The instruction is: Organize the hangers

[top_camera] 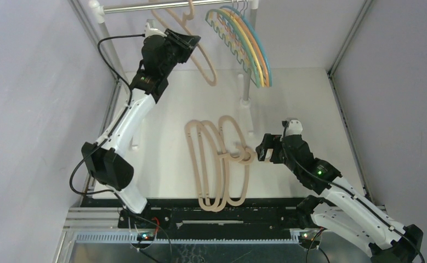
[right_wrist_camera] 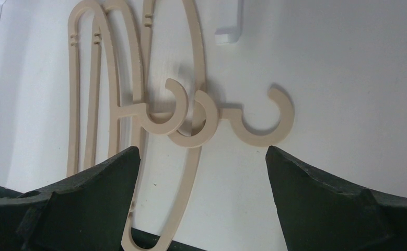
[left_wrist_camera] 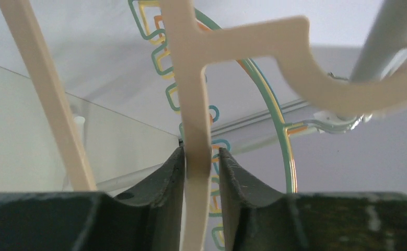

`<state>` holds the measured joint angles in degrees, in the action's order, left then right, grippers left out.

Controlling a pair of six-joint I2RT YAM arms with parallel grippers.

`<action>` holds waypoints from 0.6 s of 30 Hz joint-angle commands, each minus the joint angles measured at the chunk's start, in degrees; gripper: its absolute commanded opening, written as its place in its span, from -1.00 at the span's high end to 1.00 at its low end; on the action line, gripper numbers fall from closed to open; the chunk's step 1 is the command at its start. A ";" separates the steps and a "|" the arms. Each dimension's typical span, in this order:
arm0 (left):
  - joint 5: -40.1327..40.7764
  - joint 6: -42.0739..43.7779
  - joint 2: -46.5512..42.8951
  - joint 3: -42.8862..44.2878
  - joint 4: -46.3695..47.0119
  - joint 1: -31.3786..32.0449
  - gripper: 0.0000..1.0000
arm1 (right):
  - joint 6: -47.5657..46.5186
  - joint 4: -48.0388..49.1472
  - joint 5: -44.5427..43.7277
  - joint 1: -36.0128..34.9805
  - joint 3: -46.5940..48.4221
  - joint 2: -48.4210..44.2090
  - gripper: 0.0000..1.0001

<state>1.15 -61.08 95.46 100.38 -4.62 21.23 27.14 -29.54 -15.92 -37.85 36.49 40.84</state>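
A beige hanger (top_camera: pixel 204 61) hangs by its hook on the silver rail (top_camera: pixel 145 6) at the back. My left gripper (top_camera: pixel 184 41) is up beside it. In the left wrist view the hanger's bar (left_wrist_camera: pixel 190 78) runs between the jaws of the left gripper (left_wrist_camera: pixel 201 154); the left jaw touches it and a thin gap shows at the right jaw. Thin blue, orange, yellow and green hangers (top_camera: pixel 249 46) hang further right on the rail. Three beige hangers (top_camera: pixel 216 164) lie overlapped on the table. My right gripper (top_camera: pixel 260 148) is wide open just right of their hooks (right_wrist_camera: pixel 268 117), holding nothing.
The rail stands on white posts (top_camera: pixel 246 82) with feet on the table. A black strip (top_camera: pixel 227 211) runs along the near table edge under the lying hangers' ends. Grey walls close in on both sides.
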 commanded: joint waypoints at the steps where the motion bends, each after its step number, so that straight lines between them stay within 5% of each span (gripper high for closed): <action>1: -1.22 2.98 2.88 6.85 -3.89 0.33 0.21 | -0.94 1.74 0.19 0.55 2.10 0.03 -0.99; 9: -5.33 9.14 7.58 16.27 -11.02 1.64 -0.12 | -0.94 1.85 0.27 0.75 2.12 0.38 -0.99; 14: -4.72 12.63 3.47 11.33 -10.64 1.96 -0.49 | -0.84 1.46 0.10 0.83 2.13 0.88 -0.99; 17: -4.55 14.45 -1.04 5.65 -9.50 1.93 -0.97 | -0.86 1.42 0.15 0.84 2.10 1.17 -0.99; 18: -4.20 15.16 -2.86 3.22 -8.90 1.93 -0.98 | -0.79 1.48 0.18 0.84 2.12 1.22 -0.99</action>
<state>-2.37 -50.46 100.92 109.36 -14.83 22.98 27.14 -29.52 -15.75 -37.47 36.49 41.91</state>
